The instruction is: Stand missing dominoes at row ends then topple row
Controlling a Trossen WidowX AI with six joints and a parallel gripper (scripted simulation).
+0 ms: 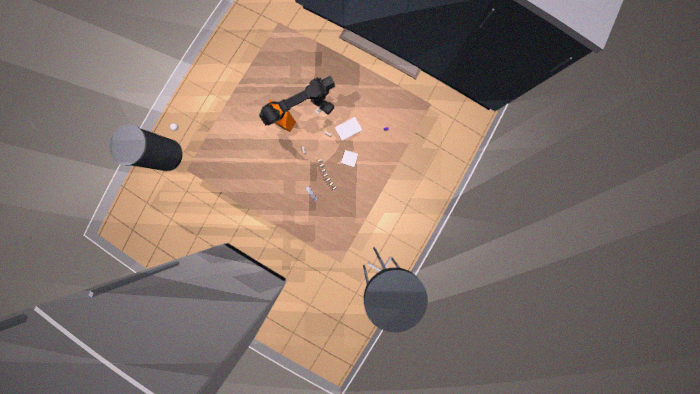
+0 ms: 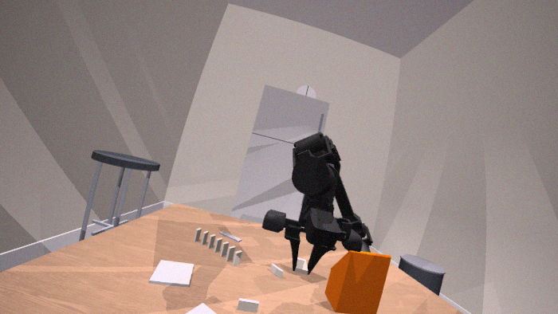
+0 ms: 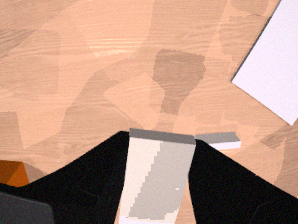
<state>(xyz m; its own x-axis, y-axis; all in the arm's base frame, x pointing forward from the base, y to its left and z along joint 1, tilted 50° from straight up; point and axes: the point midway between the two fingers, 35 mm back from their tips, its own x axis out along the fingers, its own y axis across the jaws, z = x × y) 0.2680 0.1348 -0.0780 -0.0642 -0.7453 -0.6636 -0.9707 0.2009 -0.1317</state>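
Note:
My gripper point(image 1: 323, 108) point(image 2: 304, 268) point(image 3: 158, 145) is shut on a pale grey domino point(image 2: 300, 264) point(image 3: 156, 185), held low over the wooden table point(image 2: 100, 255) beside the orange arm base point(image 1: 286, 121) point(image 2: 357, 280). The row of several standing dominoes point(image 1: 327, 174) point(image 2: 218, 244) stands apart, further out from the base. Loose dominoes lie flat on the table: one close by the gripper point(image 1: 328, 134) point(image 2: 276, 270) point(image 3: 220, 139) and one nearer the front point(image 1: 303, 149) point(image 2: 248, 305). A longer, thin pale object lies past the row point(image 1: 311, 193) point(image 2: 230, 237).
Two white flat sheets point(image 1: 348, 128) point(image 1: 349, 158) point(image 2: 172, 273) point(image 3: 273, 76) lie near the row. A small purple object point(image 1: 386, 128) and a white ball point(image 1: 173, 126) lie further off. A stool point(image 2: 119, 187), a fridge point(image 2: 279, 159) and a dark bin point(image 2: 422, 271) stand around the table.

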